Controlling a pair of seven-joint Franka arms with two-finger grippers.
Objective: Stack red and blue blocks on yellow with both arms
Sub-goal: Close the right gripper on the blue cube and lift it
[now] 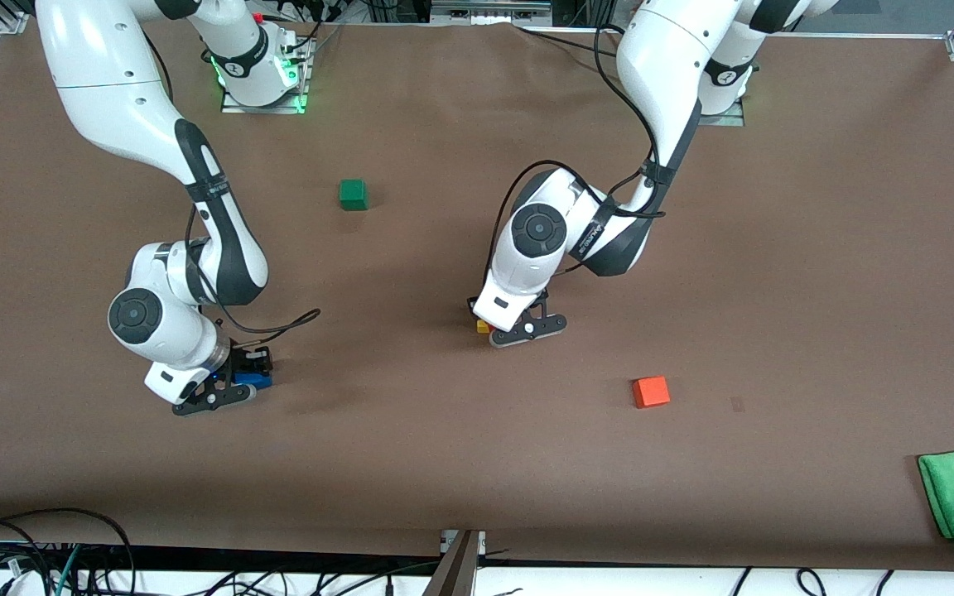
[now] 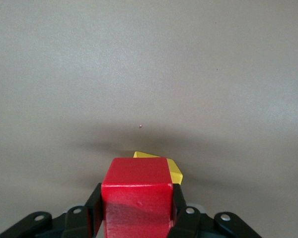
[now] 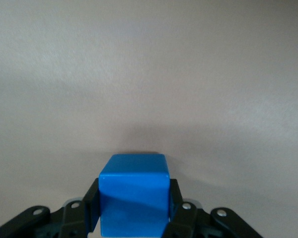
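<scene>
My left gripper (image 2: 137, 218) is clamped on the small matte deep-red cube (image 2: 137, 196), low over the small matte bright-yellow cube (image 2: 173, 170) near the middle of the brown table (image 1: 477, 463). The yellow peeks out just under the red, so I judge I'm lining up the first layer. My right gripper (image 3: 134, 220) is closed on the small matte bright-blue cube (image 3: 134, 196), low toward the right arm's end and the front edge, readied, I'd say, to top the stack. No containers here; the green cube (image 1: 353, 194) and orange cube (image 1: 651, 391) sit apart, unused.
</scene>
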